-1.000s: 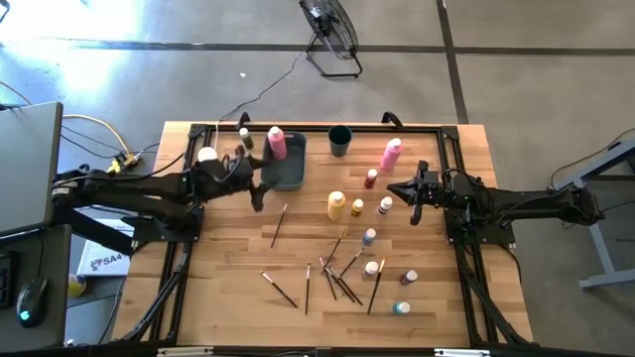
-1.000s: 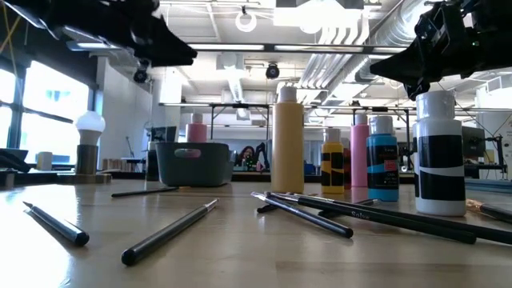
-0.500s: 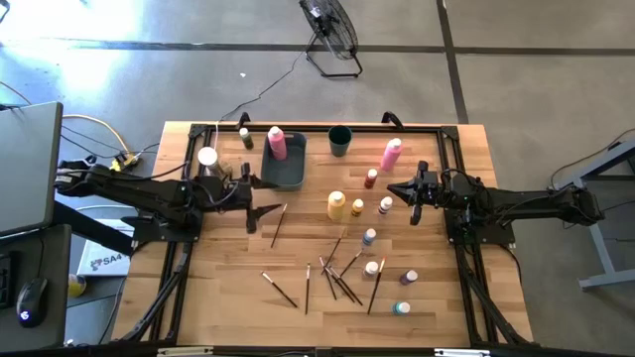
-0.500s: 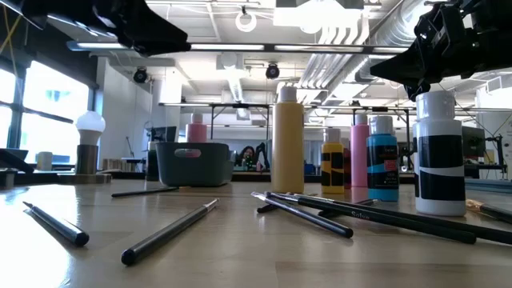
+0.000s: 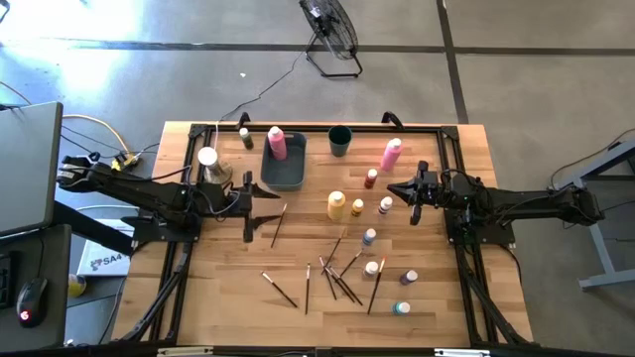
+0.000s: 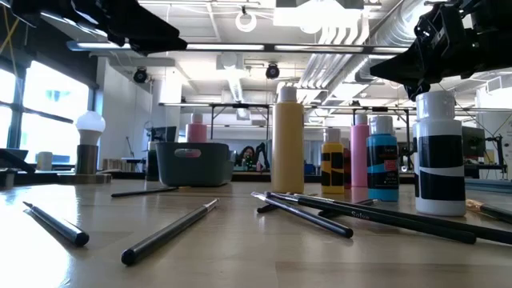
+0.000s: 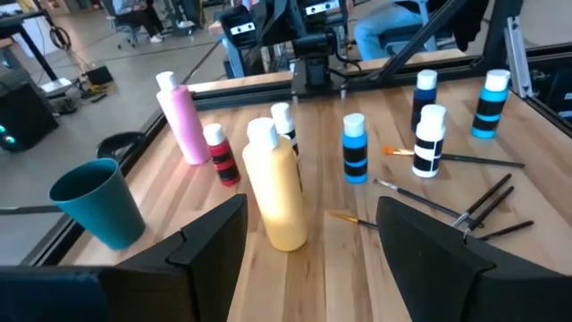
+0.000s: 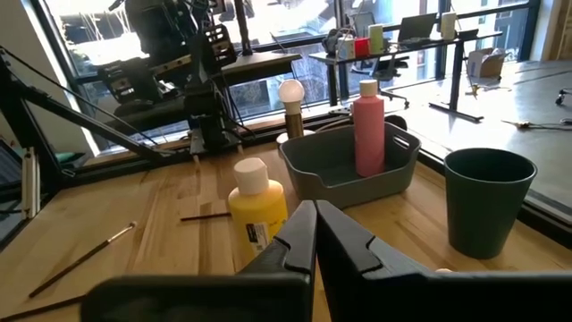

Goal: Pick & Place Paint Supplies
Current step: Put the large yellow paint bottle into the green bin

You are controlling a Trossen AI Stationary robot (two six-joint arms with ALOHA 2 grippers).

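While the left gripper (image 5: 249,210) hangs with jaws wide and empty, the sensible move is to line both fingers squarely on either side of the tall yellow bottle (image 7: 278,190), low on its body, before closing. That bottle stands just ahead of the jaws, roughly centred between them, upright on the table (image 5: 228,307). The right gripper (image 5: 415,196) waits with jaws pressed together, empty.

Bare wood left of brushes (image 5: 337,276); bottles (image 5: 369,206) crowd centre; tray (image 5: 285,171) blocks rear.
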